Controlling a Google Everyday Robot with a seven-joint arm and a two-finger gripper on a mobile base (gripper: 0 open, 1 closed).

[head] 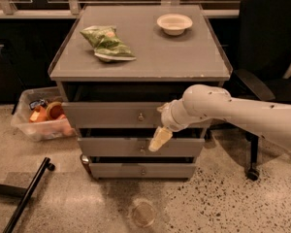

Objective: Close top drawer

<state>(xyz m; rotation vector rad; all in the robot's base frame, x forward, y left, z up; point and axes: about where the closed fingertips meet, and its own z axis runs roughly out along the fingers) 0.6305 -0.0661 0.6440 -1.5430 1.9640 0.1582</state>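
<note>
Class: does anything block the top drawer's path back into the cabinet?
Nothing visible does. The top drawer sticks out slightly, with only a dark gap behind its front. The claw hangs in front of it, at the level of the middle drawer.
</note>
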